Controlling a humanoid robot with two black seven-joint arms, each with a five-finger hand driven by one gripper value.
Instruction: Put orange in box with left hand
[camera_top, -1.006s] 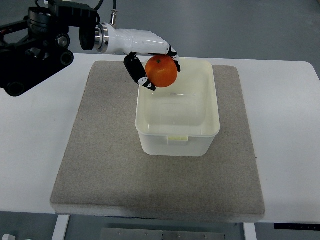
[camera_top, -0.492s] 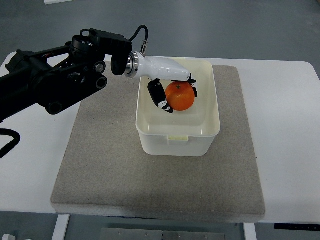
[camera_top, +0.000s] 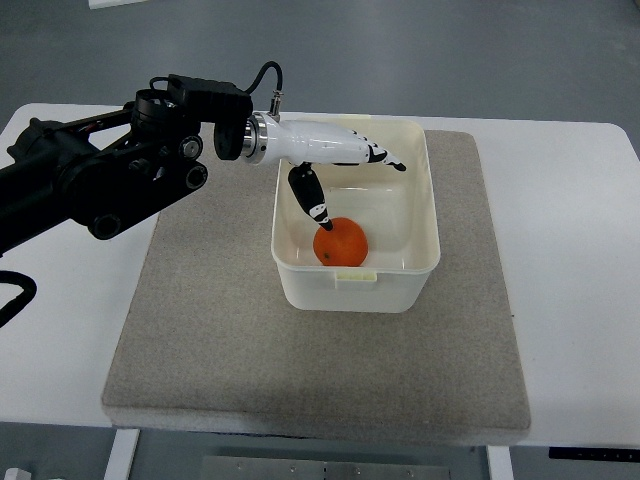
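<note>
The orange (camera_top: 340, 243) lies on the floor of the cream plastic box (camera_top: 425, 215), near its front wall. My left hand (camera_top: 350, 180) hovers over the box's back left part, fingers spread and holding nothing. Its thumb (camera_top: 312, 205) points down toward the orange, with its tip just above it. The black left arm (camera_top: 110, 175) reaches in from the left edge.
The box stands on a grey felt mat (camera_top: 200, 330) on a white table (camera_top: 575, 280). The right arm is not in view.
The hand carried the orange over the box, lowered it inside and let go. The orange now rests on the box floor and the fingers have opened.
</note>
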